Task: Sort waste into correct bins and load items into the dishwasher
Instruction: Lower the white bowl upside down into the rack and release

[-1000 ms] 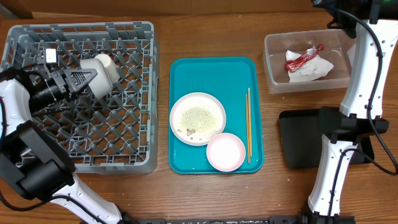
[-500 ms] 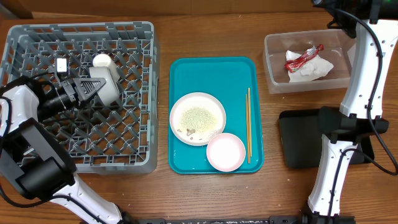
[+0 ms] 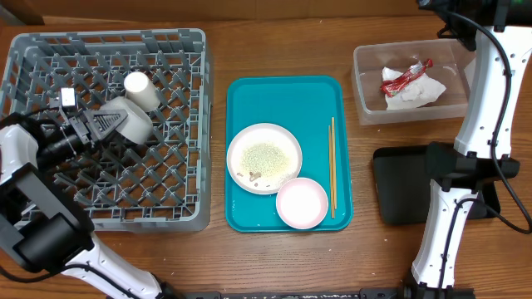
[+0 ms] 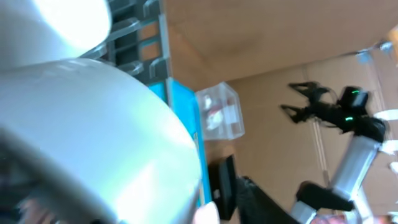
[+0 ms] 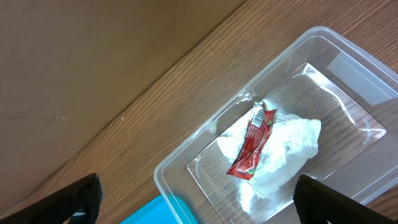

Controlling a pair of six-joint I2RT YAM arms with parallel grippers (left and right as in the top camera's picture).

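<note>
Left claw (image 3: 110, 124) against the white bowl (image 3: 133, 119), opening unclear; right claw (image 5: 198, 195) gapes empty.

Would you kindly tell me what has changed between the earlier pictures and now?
The left tool moved the white bowl towards the near side of the dish rack; whether it has let go is unclear. The plate, chopsticks and clear tub stayed put.

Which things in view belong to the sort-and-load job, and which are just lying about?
Job: dish rack, white bowl, white cup, plate, food crumbs, pale bowl, chopsticks, clear tub, napkin, red wrapper, black tray.
Lying about: teal serving tray, wooden table.
</note>
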